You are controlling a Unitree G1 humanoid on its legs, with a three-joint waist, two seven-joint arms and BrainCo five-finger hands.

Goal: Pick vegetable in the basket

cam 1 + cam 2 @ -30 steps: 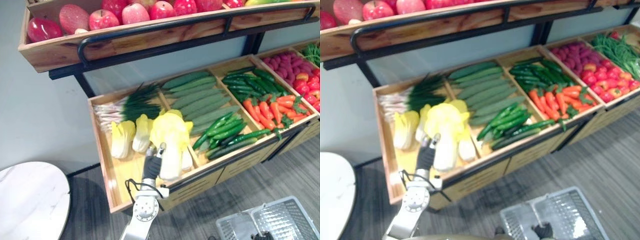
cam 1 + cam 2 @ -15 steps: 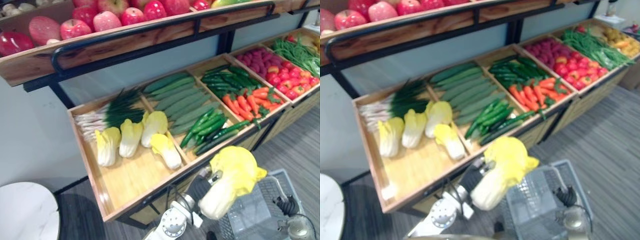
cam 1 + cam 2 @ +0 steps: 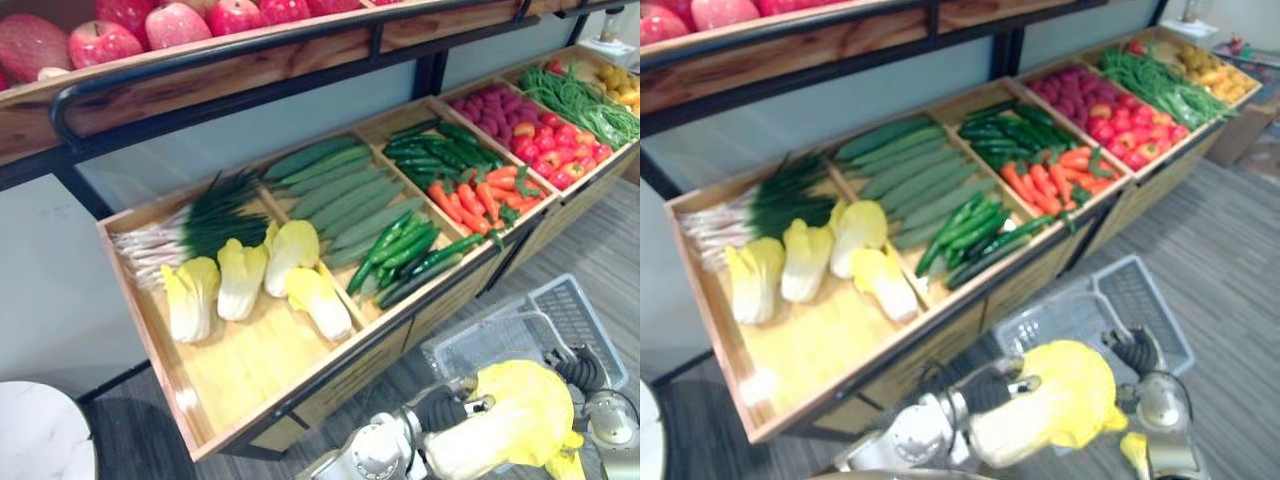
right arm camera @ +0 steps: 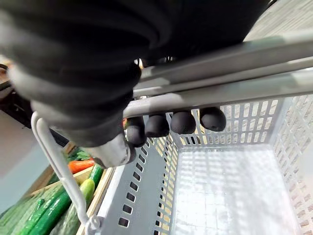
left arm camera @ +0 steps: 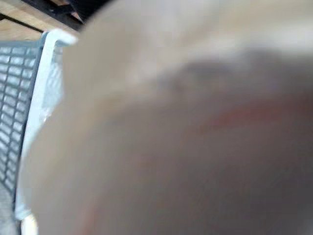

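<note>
Left hand [image 3: 447,410] clasps cabbage [image 3: 520,415] beside basket [image 3: 585,305] held by right hand [image 4: 168,123].

The cabbage [image 3: 515,410] hides part of the left robot hand [image 3: 447,409] and part of the basket [image 3: 500,335].

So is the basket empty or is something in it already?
Empty, as far as shown: the floor of the basket is bare in the right wrist view.

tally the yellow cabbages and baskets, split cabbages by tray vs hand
cabbages in the tray: 4
cabbage in the left hand: 1
basket, handle held by the right hand: 1
total: 6
</note>
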